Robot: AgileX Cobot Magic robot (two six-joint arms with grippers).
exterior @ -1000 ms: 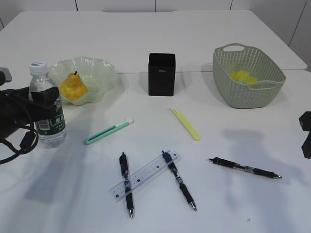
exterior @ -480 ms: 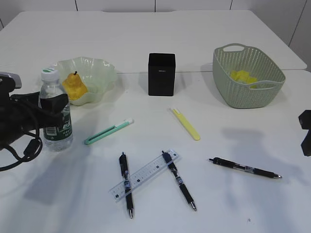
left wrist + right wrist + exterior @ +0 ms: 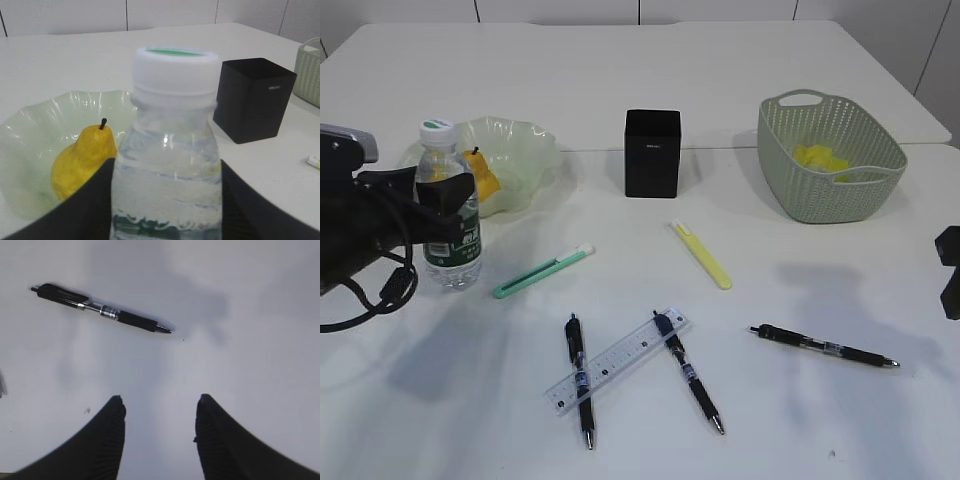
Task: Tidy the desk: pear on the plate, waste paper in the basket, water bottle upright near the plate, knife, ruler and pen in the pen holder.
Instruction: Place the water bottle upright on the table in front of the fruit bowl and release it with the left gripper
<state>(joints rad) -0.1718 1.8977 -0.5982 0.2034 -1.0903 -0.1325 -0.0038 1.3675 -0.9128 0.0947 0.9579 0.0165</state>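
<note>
Because the small clear plastic water bottle (image 3: 450,215) with its dark green label must end upright near the pale green wavy-rimmed glass plate (image 3: 525,150), the left pincer (image 3: 445,205) clamps it round the middle near the tabletop's left edge, cap up, directly in front of the plate; from these views I cannot tell whether its base touches the white tabletop (image 3: 650,70). The lumpy yellow pear (image 3: 85,160) already sits in the plate. Further right, knives, pens and the clear plastic ruler (image 3: 617,361) lie scattered across the middle of the tabletop, waiting for the matte black square pen holder (image 3: 652,152). By the right edge, the right pincer (image 3: 159,432) hangs spread and empty over bare tabletop, one black pen (image 3: 100,308) lying apart ahead of it.
</note>
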